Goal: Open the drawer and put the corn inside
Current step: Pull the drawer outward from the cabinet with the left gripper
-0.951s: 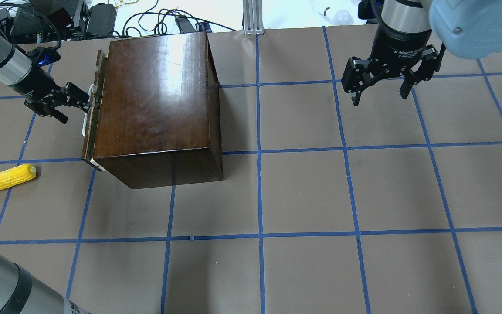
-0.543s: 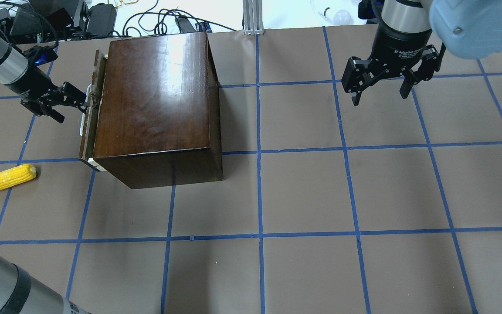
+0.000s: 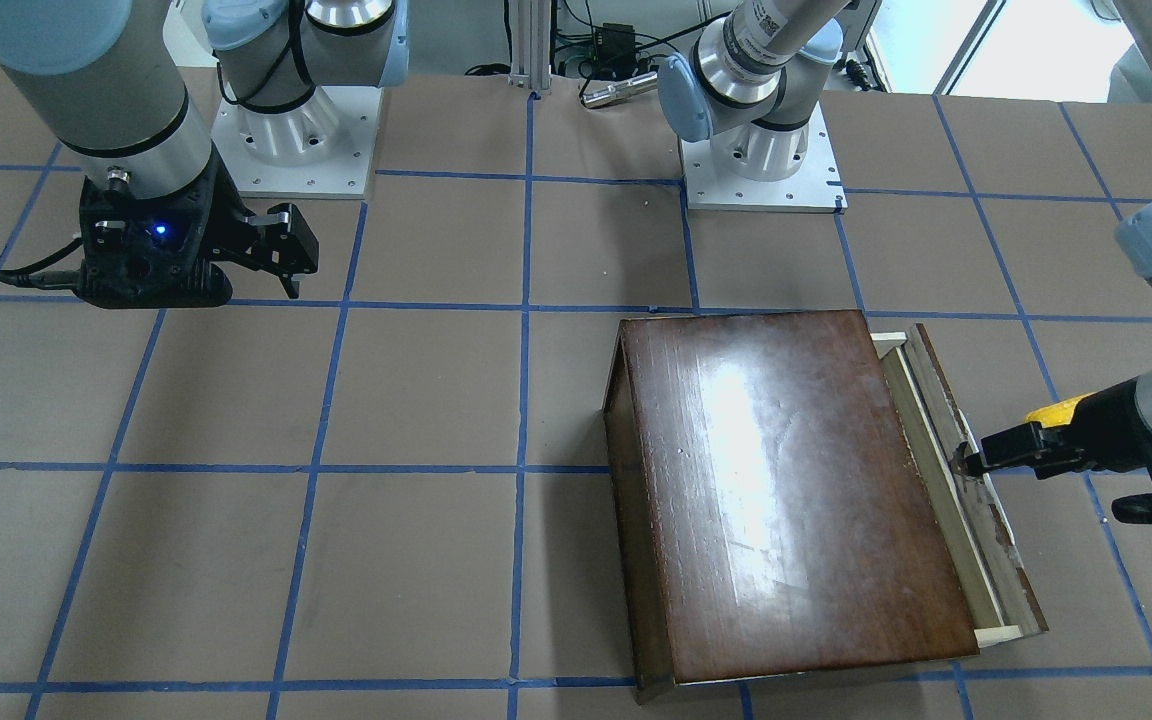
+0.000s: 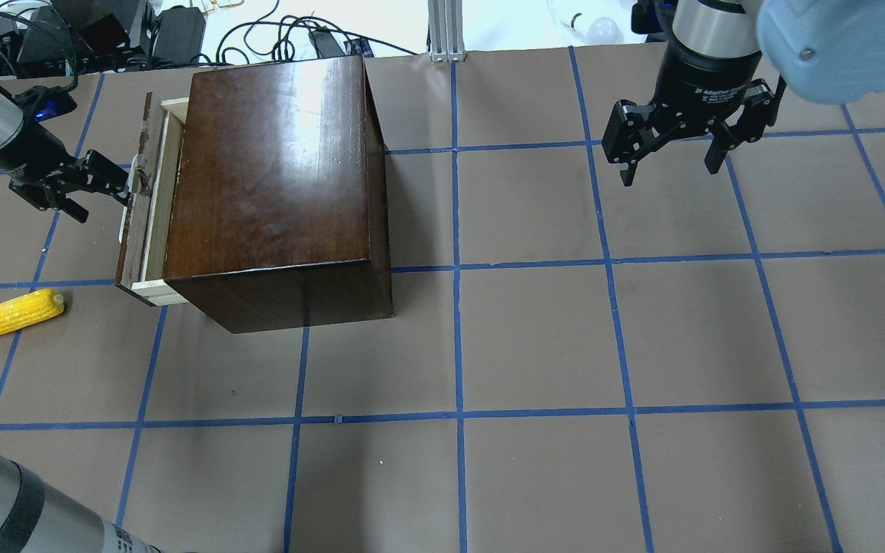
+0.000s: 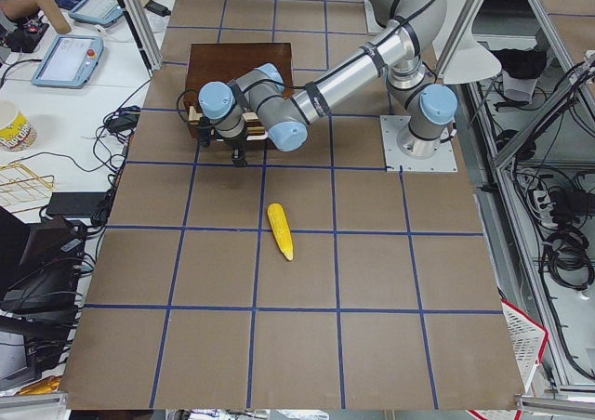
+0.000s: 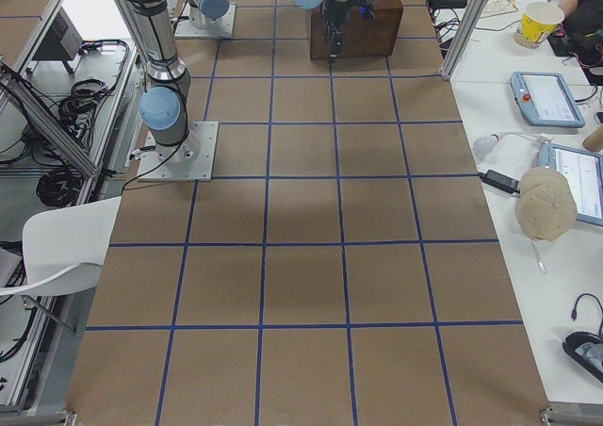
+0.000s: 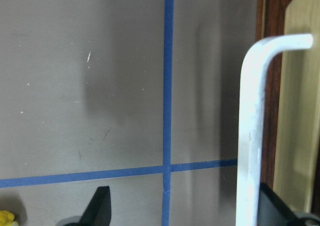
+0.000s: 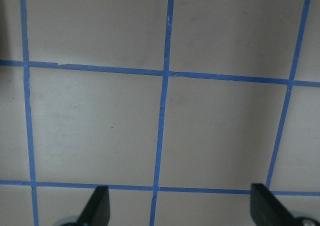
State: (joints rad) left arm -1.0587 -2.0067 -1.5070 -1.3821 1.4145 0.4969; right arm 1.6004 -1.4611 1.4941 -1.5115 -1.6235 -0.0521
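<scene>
Drawer (image 4: 154, 219) is partly out of the box (image 4: 273, 169). A narrow strip of pale wood shows between the dark front panel and the box's side. The front-facing view shows the same pale strip along that side.

Left hand (image 7: 185, 201) is at the drawer front, fingers apart. The white handle (image 7: 250, 136) stands between them in the wrist view. It sits hard against the finger on the drawer side, and that finger lies between the handle and the front panel. The other finger is well clear of the handle, over bare surface (image 4: 535, 338). The fingers are not clamped on the handle.

Corn (image 4: 8, 316) lies flat on the surface, outside the drawer. It is on the robot's left, nearer the robot than the drawer's near corner and apart from it. Its tapered end points toward the overhead view's left edge, the blunt end toward the box. Nothing touches it. In the front-facing view only a bit of yellow shows behind the left forearm. The left side view shows the whole cob lying across a blue tape line.

Right hand (image 4: 670, 177) hangs above the surface at the far right, well apart from the box. Its fingers are spread wide with nothing between them. Its wrist view shows only brown surface and blue grid lines.
</scene>
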